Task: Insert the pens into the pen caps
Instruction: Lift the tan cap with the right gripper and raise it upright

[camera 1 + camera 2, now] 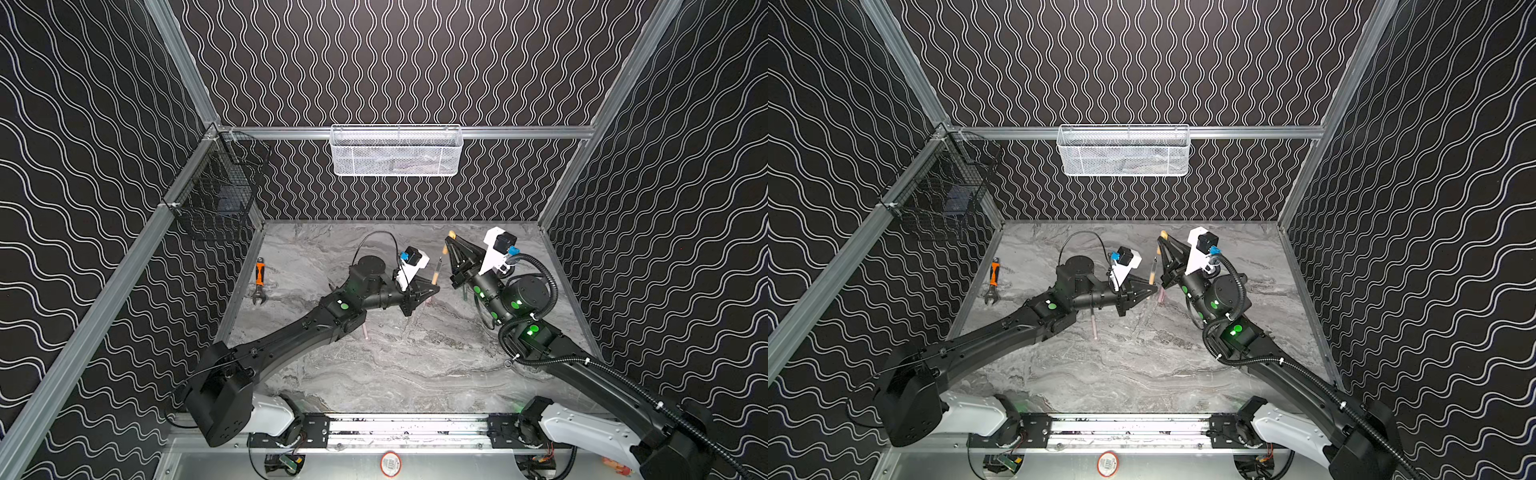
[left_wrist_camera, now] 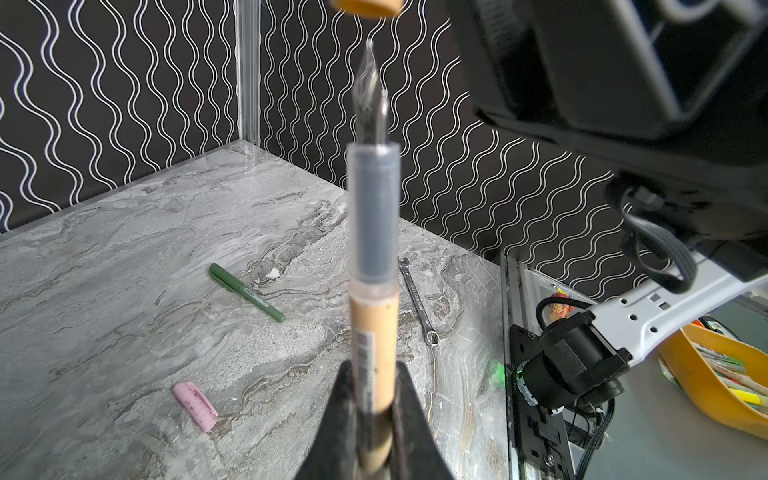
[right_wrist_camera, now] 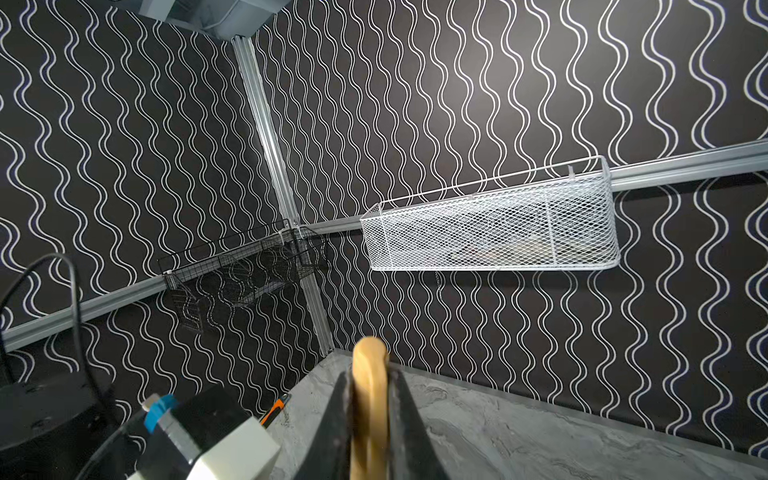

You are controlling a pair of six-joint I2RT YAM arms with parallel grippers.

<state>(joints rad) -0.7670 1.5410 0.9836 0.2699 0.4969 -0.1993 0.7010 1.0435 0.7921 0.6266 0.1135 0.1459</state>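
In left fingers [image 2: 332, 424], tan pen [image 2: 374, 332], possibly dark-tipped

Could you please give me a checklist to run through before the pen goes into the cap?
1. Grip of left end effector on gold-tan pen: ok, shut on it.
2. Grip of right end effector on gold-tan cap: ok, shut on it.
3. Bare pen tip pointing toward the cap: ok.
4. Tip and cap apart, nothing between them: ok.
5. Tip centred on the cap's opening: cannot tell; the left wrist view cuts the cap off.
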